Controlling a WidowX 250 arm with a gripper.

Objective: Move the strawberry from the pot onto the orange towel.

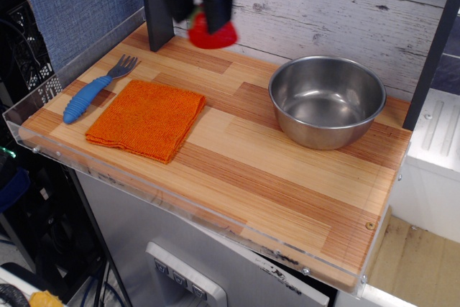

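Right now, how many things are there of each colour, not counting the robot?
Red: 1, the strawberry, held up in the air
Orange: 1, the orange towel
Silver: 1, the pot, with nothing inside
Blue and grey: 1, the fork
Total: 4

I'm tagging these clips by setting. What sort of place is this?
Probably a lab mock-up of a kitchen counter, not a real one: a wooden tabletop with clear plastic edging, a whitewashed plank backdrop, and play props such as a steel bowl, orange towel and blue-handled fork.
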